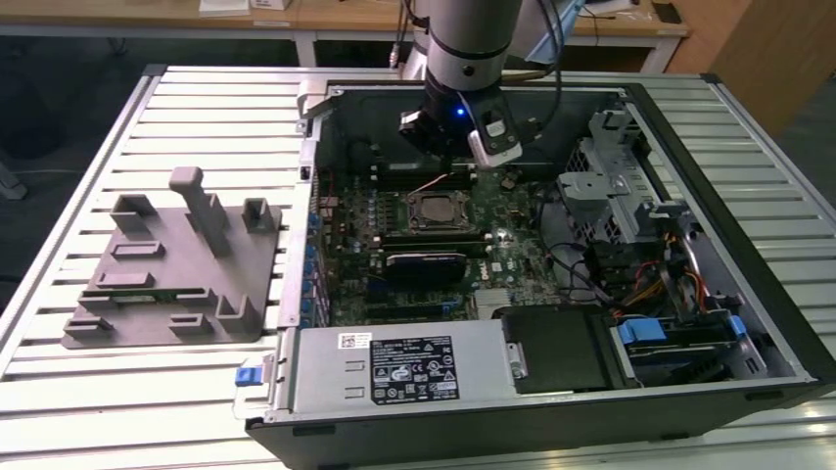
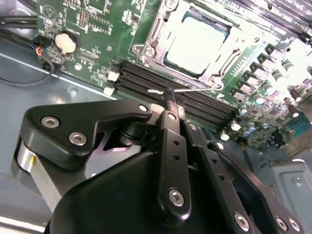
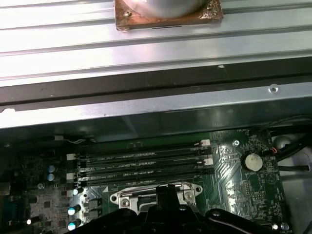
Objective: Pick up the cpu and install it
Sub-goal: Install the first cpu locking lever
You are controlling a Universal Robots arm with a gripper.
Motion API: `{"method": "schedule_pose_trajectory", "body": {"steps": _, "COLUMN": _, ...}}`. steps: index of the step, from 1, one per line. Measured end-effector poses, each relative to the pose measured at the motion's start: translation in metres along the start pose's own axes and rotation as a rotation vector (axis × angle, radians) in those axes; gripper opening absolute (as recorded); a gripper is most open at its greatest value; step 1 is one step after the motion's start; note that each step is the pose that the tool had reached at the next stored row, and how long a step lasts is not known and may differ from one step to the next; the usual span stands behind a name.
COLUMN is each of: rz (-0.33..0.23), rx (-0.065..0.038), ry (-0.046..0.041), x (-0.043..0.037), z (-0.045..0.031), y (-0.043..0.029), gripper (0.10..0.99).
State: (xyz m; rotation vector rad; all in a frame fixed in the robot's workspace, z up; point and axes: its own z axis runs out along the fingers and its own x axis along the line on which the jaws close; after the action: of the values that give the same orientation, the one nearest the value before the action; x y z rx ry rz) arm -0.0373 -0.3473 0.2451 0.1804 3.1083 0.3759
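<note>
The cpu (image 1: 432, 210), a small square chip with a pale silver top (image 2: 197, 41), lies flat in the metal-framed socket on the green motherboard inside the open computer case (image 1: 731, 323). My gripper (image 1: 447, 160) hangs over the memory slots just behind the socket, at the far side of the case. In the second wrist view its black fingers meet at one tip (image 2: 169, 100), shut with nothing between them, right next to the socket's thin wire lever (image 2: 192, 87). In the first wrist view the gripper (image 3: 168, 191) covers most of the socket.
A grey plastic fixture (image 1: 176, 269) with upright blocks stands on the slatted table at the exterior view's left. A silver power supply box (image 1: 398, 367) fills the case's near edge. Drive cages and cable bundles (image 1: 627, 206) crowd the case's right side.
</note>
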Motion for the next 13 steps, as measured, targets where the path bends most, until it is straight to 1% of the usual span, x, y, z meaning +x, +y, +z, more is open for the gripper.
{"method": "schedule_pose_trajectory", "body": {"steps": 2, "rz": 0.0, "rx": 0.001, "ry": -0.0002, "x": 0.0, "z": 0.0001, "y": 0.0001, "gripper": 0.106}}
{"method": "schedule_pose_trajectory", "body": {"steps": 3, "rz": 0.0, "rx": 0.003, "ry": -0.0005, "x": -0.0001, "z": 0.0003, "y": 0.0001, "gripper": 0.106}}
{"method": "schedule_pose_trajectory", "body": {"steps": 4, "rz": 0.0, "rx": 0.007, "ry": -0.0016, "x": 0.0, "z": 0.0008, "y": -0.0001, "gripper": 0.106}}
{"method": "schedule_pose_trajectory", "body": {"steps": 5, "rz": -0.001, "rx": 0.014, "ry": -0.0037, "x": 0.0, "z": 0.0014, "y": -0.0002, "gripper": 0.106}}
{"method": "schedule_pose_trajectory", "body": {"steps": 9, "rz": -0.003, "rx": 0.048, "ry": -0.0143, "x": 0.0001, "z": 0.0038, "y": -0.0004, "gripper": 0.106}}
{"method": "schedule_pose_trajectory", "body": {"steps": 10, "rz": -0.003, "rx": 0.052, "ry": -0.0156, "x": 0.0001, "z": 0.005, "y": -0.0006, "gripper": 0.106}}
{"method": "schedule_pose_trajectory", "body": {"steps": 11, "rz": -0.004, "rx": 0.054, "ry": -0.016, "x": 0.0, "z": 0.0062, "y": -0.0009, "gripper": 0.106}}
{"method": "schedule_pose_trajectory", "body": {"steps": 13, "rz": -0.003, "rx": 0.056, "ry": -0.016, "x": 0.0001, "z": 0.009, "y": -0.0011, "gripper": 0.106}}
